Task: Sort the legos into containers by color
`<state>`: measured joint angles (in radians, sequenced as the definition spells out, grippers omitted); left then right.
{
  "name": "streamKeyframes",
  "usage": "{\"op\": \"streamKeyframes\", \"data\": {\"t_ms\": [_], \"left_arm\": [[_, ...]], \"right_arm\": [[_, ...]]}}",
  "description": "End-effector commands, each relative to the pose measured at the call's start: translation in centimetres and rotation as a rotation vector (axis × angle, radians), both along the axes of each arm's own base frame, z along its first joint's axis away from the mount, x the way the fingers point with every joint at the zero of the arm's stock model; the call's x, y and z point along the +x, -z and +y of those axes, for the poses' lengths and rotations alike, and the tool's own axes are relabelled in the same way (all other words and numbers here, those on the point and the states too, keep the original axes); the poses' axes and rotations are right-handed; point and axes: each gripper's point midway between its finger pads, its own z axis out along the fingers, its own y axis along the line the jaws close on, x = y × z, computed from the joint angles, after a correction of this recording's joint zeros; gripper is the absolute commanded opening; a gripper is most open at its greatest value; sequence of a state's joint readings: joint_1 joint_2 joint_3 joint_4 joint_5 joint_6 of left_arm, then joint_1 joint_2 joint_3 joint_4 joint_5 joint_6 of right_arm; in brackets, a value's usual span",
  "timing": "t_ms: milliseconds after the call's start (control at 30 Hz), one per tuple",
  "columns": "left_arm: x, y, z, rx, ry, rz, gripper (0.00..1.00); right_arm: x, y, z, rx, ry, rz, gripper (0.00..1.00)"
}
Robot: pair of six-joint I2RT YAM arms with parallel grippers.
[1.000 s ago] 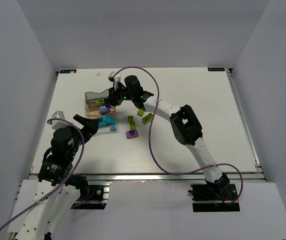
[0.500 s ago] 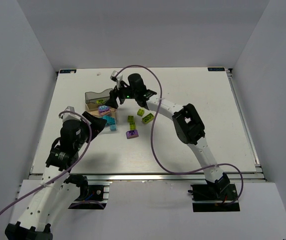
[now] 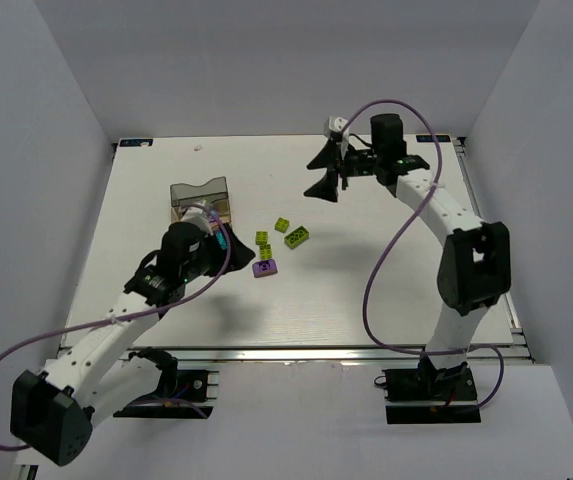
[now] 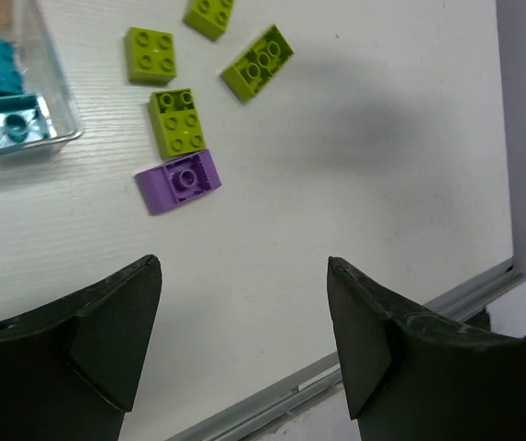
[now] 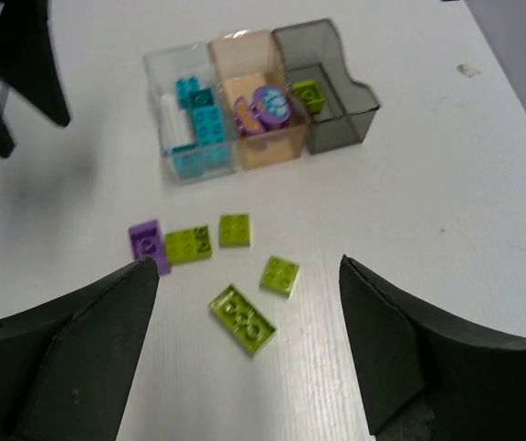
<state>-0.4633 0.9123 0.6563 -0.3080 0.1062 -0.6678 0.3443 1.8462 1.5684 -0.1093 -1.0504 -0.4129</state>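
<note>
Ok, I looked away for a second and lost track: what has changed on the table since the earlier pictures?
The right gripper left the trays and swung away to the far right, open and empty. The left gripper advanced over the trays toward the purple brick, open, holding nothing. The purple brick and four loose green bricks lie where they were.

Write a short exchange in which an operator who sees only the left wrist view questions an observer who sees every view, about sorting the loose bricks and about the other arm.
Operator: My view shows four loose lime-green plastic bricks. Which tray suits them?
Observer: The smoky grey translucent plastic tray, outside your view, already holds one lime-green brick.
Operator: Is the right gripper nearby?
Observer: No. The right gripper hangs open and empty toward the far right of the white table, apart from that tray.
</note>
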Motion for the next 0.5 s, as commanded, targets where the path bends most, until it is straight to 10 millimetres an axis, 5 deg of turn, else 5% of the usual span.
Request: {"op": "streamKeyframes", "data": {"t_ms": [0,167,233,467], "left_arm": [[0.9,-2.5,-3.0,0.05,0.152,-0.114,0.82],[1.7,-0.8,-4.8,0.199,0.248,-0.106,0.83],[1.9,0.1,-5.7,0.26,0.309,-0.112,0.83],[2.1,2.4,-7.4,0.399,0.474,-0.14,0.82]], "right_arm": [[-5.9,3.7,-1.4,-0.123,-0.132,-0.055,0.83],[-7.5,3.4,-3.9,-0.184,-0.057,-0.094,0.74],[-7.2,2.0,-5.1,-0.169,0.005,-0.114,0.73],[-7.2,2.0,-9.1,-0.155,0.121,-0.083,0.71]]}}
